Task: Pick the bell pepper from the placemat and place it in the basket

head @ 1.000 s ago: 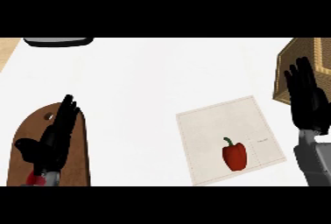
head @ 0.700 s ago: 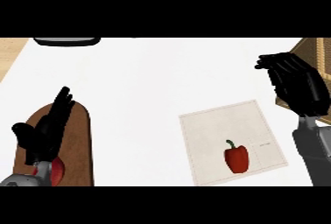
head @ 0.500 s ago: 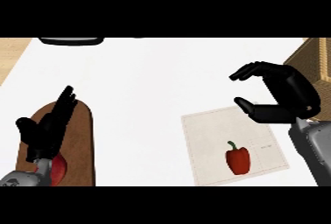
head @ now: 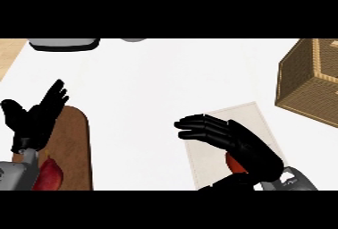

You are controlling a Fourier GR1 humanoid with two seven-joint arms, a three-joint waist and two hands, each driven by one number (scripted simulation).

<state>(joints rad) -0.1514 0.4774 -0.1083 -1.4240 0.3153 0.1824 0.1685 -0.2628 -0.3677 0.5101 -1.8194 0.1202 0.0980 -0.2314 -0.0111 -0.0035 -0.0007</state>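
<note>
The right hand (head: 241, 145) is hovering over the placemat (head: 254, 118), palm down, fingers (head: 195, 127) curled forward past the mat's left edge and grasping nothing. The thumb is showing below, near the view's lower edge. The pepper (head: 234, 164) is lying on the placemat directly under that hand; only a sliver of red is showing between palm and thumb. Whether the hand is touching it, I cannot tell.

The placemat is lying tilted on the white bench (head: 165, 80), its far right corner close to the basket (head: 310, 80). The basket is standing at the right edge, partly cut off by the frame, its open top turned away to the right.

The left hand (head: 36, 118) is resting open at the left edge, fingers straight and pointing up, over the upper end of a brown board (head: 73, 147). A red item (head: 48, 175) is lying on the board near the lower edge, beside the left forearm.

Wide open bench is lying between board and placemat, and across the whole middle. A grey object (head: 64, 43) is sitting at the far edge, upper left, cut off by the frame.
</note>
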